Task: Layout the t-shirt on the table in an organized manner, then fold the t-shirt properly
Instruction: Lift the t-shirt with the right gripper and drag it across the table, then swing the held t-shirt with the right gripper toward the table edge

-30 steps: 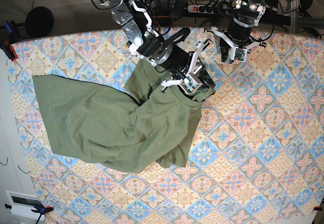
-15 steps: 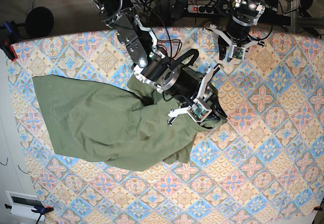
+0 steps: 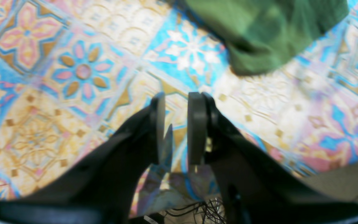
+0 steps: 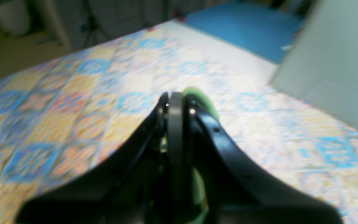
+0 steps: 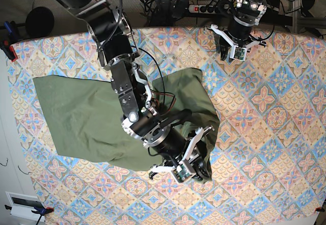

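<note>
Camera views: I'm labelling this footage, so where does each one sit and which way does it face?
Base: overhead, looking down on the table, both arms and the t-shirt.
Left wrist: behind the left end effector, aimed down at cloth; its fingers show.
Right wrist: behind the right end effector, pinching green fabric, looking across the table.
Shared: all show the t-shirt.

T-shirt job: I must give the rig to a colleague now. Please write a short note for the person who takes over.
Right gripper: shut on the t-shirt, high over the middle of the table; green cloth shows between its fingers in the right wrist view.
Left gripper: jaws slightly apart, empty, hovering at the far edge, clear of the shirt.
T-shirt: on the table's left half, flat at the left, bunched and wrinkled where it is pinched.
Done: spreading started.
Left: flatten it fully, then fold.
</note>
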Controlling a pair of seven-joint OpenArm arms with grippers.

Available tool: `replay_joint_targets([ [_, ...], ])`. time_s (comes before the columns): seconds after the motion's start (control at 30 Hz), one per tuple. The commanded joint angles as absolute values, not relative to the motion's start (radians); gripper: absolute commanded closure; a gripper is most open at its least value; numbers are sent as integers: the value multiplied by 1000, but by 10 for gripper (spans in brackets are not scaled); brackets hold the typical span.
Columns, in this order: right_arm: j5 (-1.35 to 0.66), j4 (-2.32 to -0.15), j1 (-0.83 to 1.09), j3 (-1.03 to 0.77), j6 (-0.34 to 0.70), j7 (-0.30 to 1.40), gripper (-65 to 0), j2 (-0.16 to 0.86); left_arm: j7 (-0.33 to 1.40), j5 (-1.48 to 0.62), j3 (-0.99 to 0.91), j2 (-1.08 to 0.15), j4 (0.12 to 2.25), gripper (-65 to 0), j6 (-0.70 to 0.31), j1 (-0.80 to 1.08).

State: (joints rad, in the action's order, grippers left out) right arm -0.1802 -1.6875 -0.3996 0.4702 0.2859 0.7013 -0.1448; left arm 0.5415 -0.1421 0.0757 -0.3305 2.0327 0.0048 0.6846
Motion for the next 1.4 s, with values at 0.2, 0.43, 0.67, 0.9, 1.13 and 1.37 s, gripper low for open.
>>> replay_joint_targets([
  [0.2, -435, -1616, -579, 222, 285, 667, -4, -61, 519, -142, 73, -332, 2048, -131, 7, 690],
  [0.43, -532, -1581, -593, 53, 285, 665, -4, 133, 519, -142, 82, -331, 2040, -131, 7, 665],
  [0.67, -661, -1554, -593, -165, 285, 665, -4, 366, 519, -142, 82, -292, 2040, -131, 7, 662],
  [0.9, -803, -1509, -553, -372, 285, 668, -4, 584, 519, -143, 84, -280, 2040, -131, 7, 653],
  [1.13, -834, -1517, -348, -638, 283, 671, -4, 648, 519, -143, 93, -280, 2041, -131, 7, 634],
  [1.37, -834, -1652, -153, -633, 283, 671, -4, 627, 519, -142, 236, -280, 2040, -133, 7, 512],
])
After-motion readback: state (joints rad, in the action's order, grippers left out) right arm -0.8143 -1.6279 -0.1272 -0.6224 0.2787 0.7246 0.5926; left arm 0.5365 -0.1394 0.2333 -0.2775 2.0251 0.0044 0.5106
